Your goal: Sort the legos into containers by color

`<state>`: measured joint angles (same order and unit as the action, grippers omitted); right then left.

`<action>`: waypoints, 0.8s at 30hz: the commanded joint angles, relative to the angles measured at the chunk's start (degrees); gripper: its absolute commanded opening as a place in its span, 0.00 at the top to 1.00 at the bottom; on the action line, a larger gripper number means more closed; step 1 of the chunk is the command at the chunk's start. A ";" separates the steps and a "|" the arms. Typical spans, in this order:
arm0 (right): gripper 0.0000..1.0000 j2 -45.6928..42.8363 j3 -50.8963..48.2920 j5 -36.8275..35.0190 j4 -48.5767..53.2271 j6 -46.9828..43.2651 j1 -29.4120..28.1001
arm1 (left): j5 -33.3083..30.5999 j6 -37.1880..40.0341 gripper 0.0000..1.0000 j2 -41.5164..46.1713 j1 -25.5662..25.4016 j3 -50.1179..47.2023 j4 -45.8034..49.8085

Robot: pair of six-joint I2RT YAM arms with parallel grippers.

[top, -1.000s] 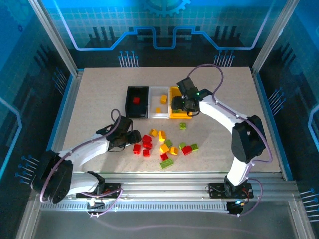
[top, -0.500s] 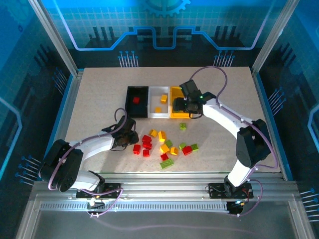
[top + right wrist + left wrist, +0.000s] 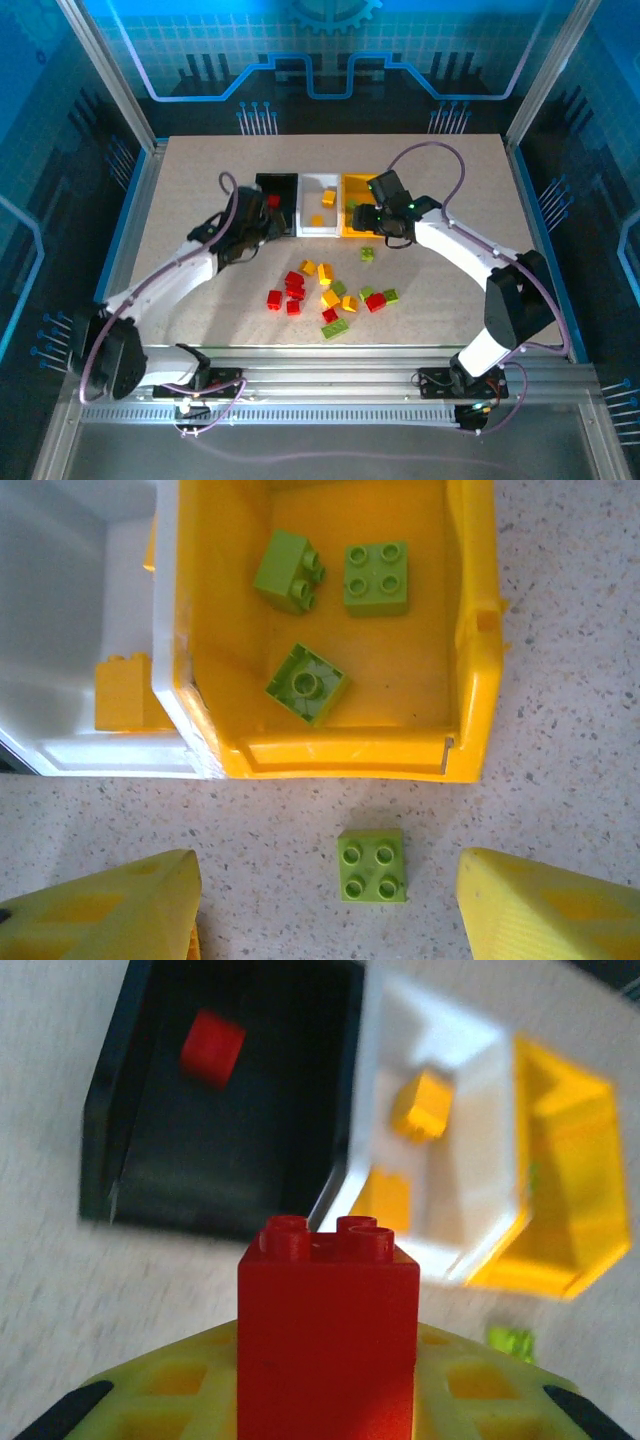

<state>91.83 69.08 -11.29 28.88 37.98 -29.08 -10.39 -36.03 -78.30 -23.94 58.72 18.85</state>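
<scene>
My left gripper (image 3: 260,222) is shut on a red lego (image 3: 328,1330), held studs-up just short of the black bin (image 3: 110,1110). That bin holds one red brick (image 3: 212,1048). The white bin (image 3: 490,1110) holds two yellow-orange bricks (image 3: 422,1105). My right gripper (image 3: 376,226) hangs open at the near rim of the yellow-orange bin (image 3: 340,755), which holds three lime green bricks (image 3: 306,683). Between its fingers (image 3: 100,910) a green brick (image 3: 372,865) lies on the table, untouched. Several loose legos (image 3: 325,293) lie scattered nearer the arms.
The three bins stand joined in a row at mid-table, black at the left (image 3: 276,178), white in the middle (image 3: 320,178), yellow-orange at the right (image 3: 350,232). A speckled table top (image 3: 200,180) stretches to raised rails on every side.
My left arm has lifted a red lego from the pile and carried it away toward the black bin. My right gripper has drawn back from over the yellow-orange bin to its near rim.
</scene>
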 commanded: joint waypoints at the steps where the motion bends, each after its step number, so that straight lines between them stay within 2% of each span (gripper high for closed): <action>1: 0.30 -1.67 -1.45 0.30 -0.23 1.44 0.15 | -4.21 2.10 0.69 -9.55 1.75 7.71 0.77; 7: 0.30 -5.43 -4.17 0.88 -0.06 2.26 0.52 | -7.69 2.70 0.70 -25.76 3.90 22.20 5.02; 12: 0.30 -8.60 -6.21 1.62 0.16 2.35 0.68 | -7.70 2.46 0.68 -32.25 4.88 26.76 7.43; 14: 0.30 -9.83 -7.16 1.70 0.18 2.65 0.61 | -7.18 2.29 0.63 -33.28 4.89 27.52 7.84; 18: 0.29 -11.73 -8.48 2.00 -0.06 2.88 0.78 | -5.39 1.63 0.43 -32.38 4.78 27.20 7.63; 21: 0.29 -12.45 -8.78 2.02 0.12 2.86 0.87 | -3.36 0.84 0.30 -28.24 4.61 24.82 5.97; 24: 0.28 -12.94 -8.92 2.08 0.29 2.84 1.04 | -1.22 0.35 0.22 -22.02 3.79 20.04 4.12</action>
<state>80.71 60.73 -9.78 28.99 39.90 -28.77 -14.46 -34.72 -108.64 -19.42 81.87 24.18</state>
